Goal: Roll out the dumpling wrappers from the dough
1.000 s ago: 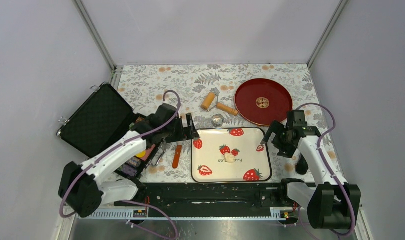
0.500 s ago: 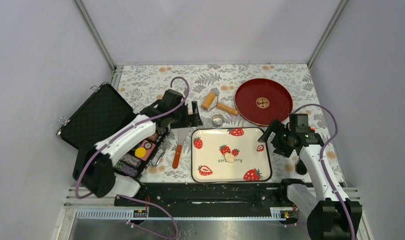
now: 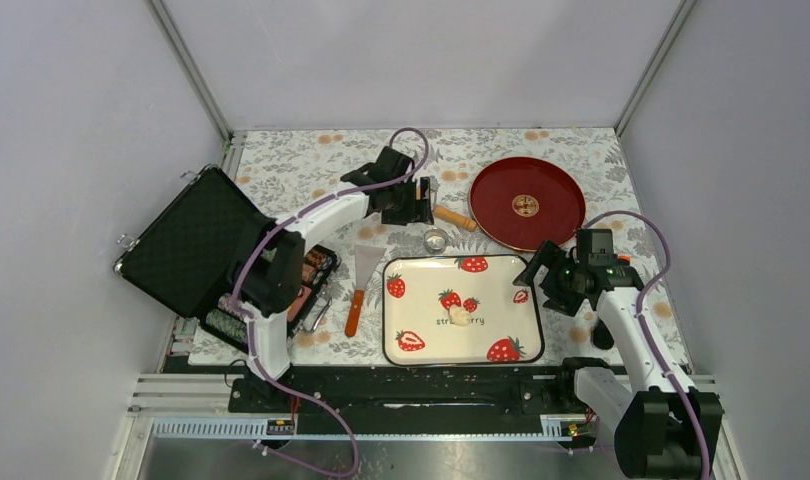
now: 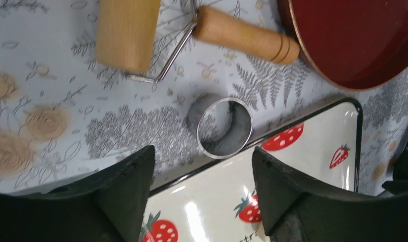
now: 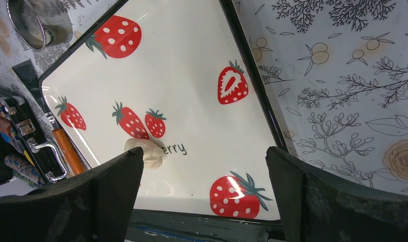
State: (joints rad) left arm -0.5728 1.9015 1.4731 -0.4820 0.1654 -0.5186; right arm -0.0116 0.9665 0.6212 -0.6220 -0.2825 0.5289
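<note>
The dough [image 3: 461, 316] is a small pale lump lying near the middle of the strawberry tray [image 3: 401, 345]; the right wrist view shows the dough [image 5: 146, 151] beside one fingertip. No dumpling wrappers are in view. My left gripper [image 3: 418, 210] hovers open at the back over the wooden roller [image 3: 454, 217]. In its wrist view the roller [image 4: 127, 33] lies ahead of the left gripper [image 4: 202, 151], and nothing is between the fingers. My right gripper [image 3: 541, 283] hangs open at the tray's right edge. The right gripper [image 5: 204, 151] holds nothing.
A metal ring cutter [image 3: 436, 240] stands just behind the tray, and it shows as a ring cutter [image 4: 224, 127] in the left wrist view. A red plate [image 3: 556, 215] sits at the back right. An orange-handled spatula [image 3: 359, 290] and an open black case [image 3: 196, 240] lie to the left.
My left arm has swung from beside the tray's left edge back and right to the roller, its jaws narrowing a little. The right gripper shifted only slightly.
</note>
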